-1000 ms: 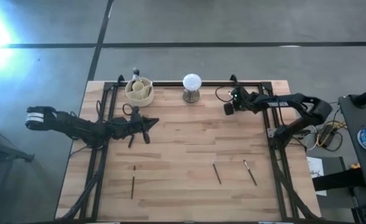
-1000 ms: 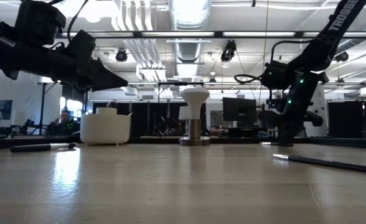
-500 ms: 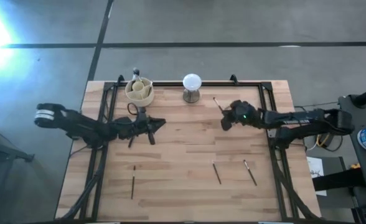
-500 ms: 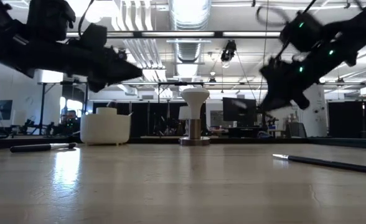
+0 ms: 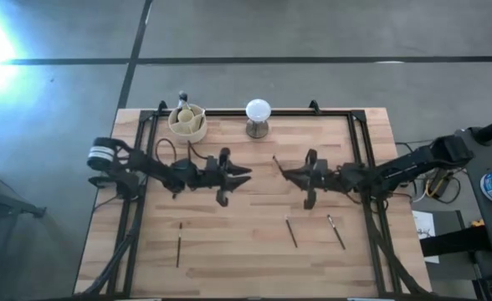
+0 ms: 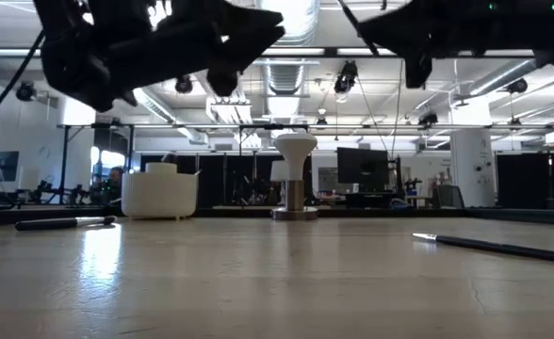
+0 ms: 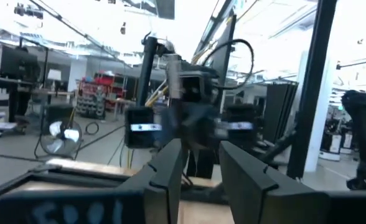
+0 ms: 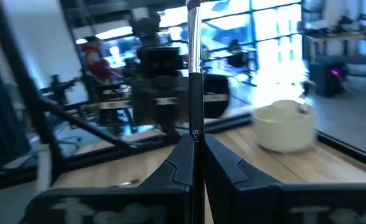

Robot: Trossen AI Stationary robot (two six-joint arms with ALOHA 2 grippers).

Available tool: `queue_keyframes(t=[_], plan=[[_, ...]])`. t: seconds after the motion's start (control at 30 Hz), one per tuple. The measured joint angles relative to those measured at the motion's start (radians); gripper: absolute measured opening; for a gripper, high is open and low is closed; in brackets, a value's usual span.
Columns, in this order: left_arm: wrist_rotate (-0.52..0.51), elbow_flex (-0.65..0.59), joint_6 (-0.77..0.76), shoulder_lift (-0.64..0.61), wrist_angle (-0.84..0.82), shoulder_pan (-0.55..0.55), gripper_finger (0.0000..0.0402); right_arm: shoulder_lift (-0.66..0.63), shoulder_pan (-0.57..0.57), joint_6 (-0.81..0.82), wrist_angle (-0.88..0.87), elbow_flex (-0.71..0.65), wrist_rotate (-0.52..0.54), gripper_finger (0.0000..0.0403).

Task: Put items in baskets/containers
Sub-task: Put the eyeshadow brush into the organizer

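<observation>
My right gripper [image 5: 285, 174] hovers over the table's middle, shut on a thin dark makeup brush [image 8: 194, 74] with a silver ferrule. My left gripper [image 5: 243, 173] faces it from the left, a short gap away; it is open with nothing between its fingers [image 7: 170, 168]. The cream cup [image 5: 187, 122] stands on its base at the far left, a brush head showing at its rim [image 8: 303, 99]. Four more brushes lie flat on the wood: one near left [image 5: 179, 244], two near right [image 5: 290, 232] [image 5: 336, 232], and one farther back at the left, mostly under my left arm. My right gripper pinches the brush's dark handle [image 8: 194, 134] between its two fingers, which reach in level from the table's right. The brush sticks out past the fingertips, slanting toward the far edge [image 5: 274, 160], ferrule end away from the fingers. It is lifted clear of the table.
A white ball on a metallic stand [image 5: 258, 117] stands at the far edge, right of the cup. A dark frame [image 5: 356, 142] runs along the table's far, left and right sides. Bare wood lies under both grippers and along the near edge.
My right gripper has swung from the far right corner toward the table's middle and nearer, carrying the brush. My left gripper has gone right toward the middle. Both have risen, and they now face each other closely. The cup and the lying brushes have not moved.
</observation>
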Motion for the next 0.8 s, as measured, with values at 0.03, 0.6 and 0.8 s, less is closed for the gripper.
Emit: queue_keyframes(t=[0.03, 0.6, 0.8], plan=[[0.0, 0.02, 0.003, 0.003, -0.013, -0.002, 0.0103, 0.019, 0.012, -0.01, 0.003, 0.02, -0.002, 0.0013], [0.001, 0.08, 0.025, -0.012, -0.035, -0.029, 0.0104, 0.383, 0.042, -0.073, -0.019, 0.299, -0.007, 0.0013], [0.017, 0.08, 0.049, -0.024, -0.046, -0.031, 0.0081, 0.424, 0.041, -0.103, -0.069, 0.353, -0.009, 0.0013]])
